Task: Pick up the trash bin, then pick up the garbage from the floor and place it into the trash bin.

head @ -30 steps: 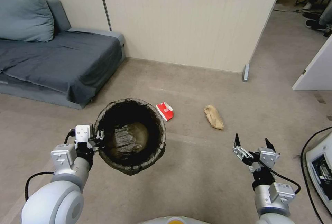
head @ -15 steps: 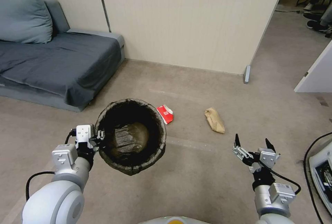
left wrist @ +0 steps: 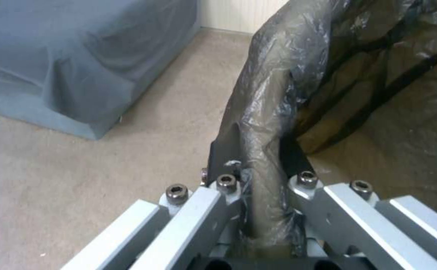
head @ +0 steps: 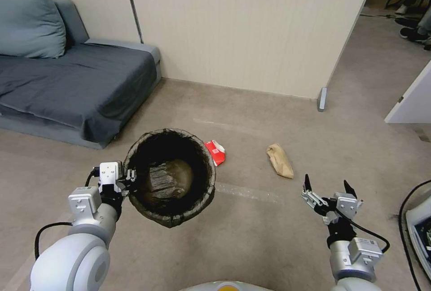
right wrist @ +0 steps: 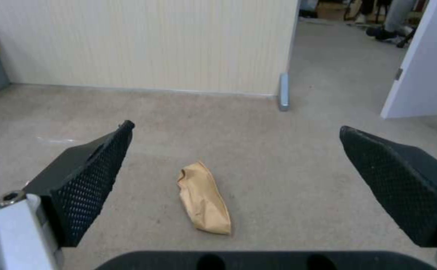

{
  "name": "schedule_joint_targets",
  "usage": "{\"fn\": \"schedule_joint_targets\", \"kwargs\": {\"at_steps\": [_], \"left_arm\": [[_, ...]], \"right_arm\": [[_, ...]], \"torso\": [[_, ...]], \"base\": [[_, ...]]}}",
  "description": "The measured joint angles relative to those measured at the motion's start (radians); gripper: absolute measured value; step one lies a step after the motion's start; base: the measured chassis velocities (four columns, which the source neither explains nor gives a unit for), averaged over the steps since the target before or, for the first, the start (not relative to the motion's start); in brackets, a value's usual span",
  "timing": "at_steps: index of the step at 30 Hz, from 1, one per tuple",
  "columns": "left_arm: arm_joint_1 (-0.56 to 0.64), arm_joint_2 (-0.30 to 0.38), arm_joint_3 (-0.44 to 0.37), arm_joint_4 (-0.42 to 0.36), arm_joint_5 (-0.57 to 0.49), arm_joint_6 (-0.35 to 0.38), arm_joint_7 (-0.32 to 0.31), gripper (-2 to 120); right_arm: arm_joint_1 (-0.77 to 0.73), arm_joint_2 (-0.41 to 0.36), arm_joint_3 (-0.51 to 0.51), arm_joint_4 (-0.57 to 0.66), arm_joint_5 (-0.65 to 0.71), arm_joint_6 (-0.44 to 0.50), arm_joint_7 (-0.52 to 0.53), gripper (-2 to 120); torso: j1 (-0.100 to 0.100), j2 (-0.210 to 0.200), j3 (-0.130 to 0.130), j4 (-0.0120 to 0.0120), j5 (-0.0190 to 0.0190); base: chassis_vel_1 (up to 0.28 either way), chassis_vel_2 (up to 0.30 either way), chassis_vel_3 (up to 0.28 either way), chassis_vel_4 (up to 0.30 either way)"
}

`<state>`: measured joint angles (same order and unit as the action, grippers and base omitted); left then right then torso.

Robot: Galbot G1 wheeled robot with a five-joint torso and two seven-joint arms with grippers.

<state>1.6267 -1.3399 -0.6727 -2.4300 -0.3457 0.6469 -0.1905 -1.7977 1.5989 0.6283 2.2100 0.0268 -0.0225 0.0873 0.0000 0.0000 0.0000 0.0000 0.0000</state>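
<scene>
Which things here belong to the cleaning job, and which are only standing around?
Job: trash bin gripped by left gripper; red carton and brown paper bag on the floor; open right gripper.
Bystanders: grey sofa, cushion, door stop.

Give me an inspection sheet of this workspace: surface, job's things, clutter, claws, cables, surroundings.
Surface: beige carpet floor, a pale streak across it ahead of the robot.
Job's things: trash bin with dark bag liner, held off the floor; red-and-white carton on the floor just beyond the bin; crumpled brown paper bag on the floor ahead of the right claw.
Clutter: nothing seen.
Claws: left claw shut on the bin's rim, one finger inside, one outside; right claw open, empty, above the floor.
Cables: black cable on the floor at far right.
Surroundings: grey sofa with cushion, cream wall, open doorway at right.
</scene>
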Motion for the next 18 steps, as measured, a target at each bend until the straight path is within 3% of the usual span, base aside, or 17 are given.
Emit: {"fn": "schedule_joint_targets", "kwargs": {"at_steps": [18], "left_arm": [[-0.005,0.004,0.001,0.005,0.000,0.000,0.001,3]], "right_arm": [[0.007,0.000,-0.001,-0.015,0.001,0.000,-0.002,100]], "torso": [[0.000,0.000,0.000,0.0001,0.0000]], "base": [[-0.063,0.059,0.060,-0.051]]}}
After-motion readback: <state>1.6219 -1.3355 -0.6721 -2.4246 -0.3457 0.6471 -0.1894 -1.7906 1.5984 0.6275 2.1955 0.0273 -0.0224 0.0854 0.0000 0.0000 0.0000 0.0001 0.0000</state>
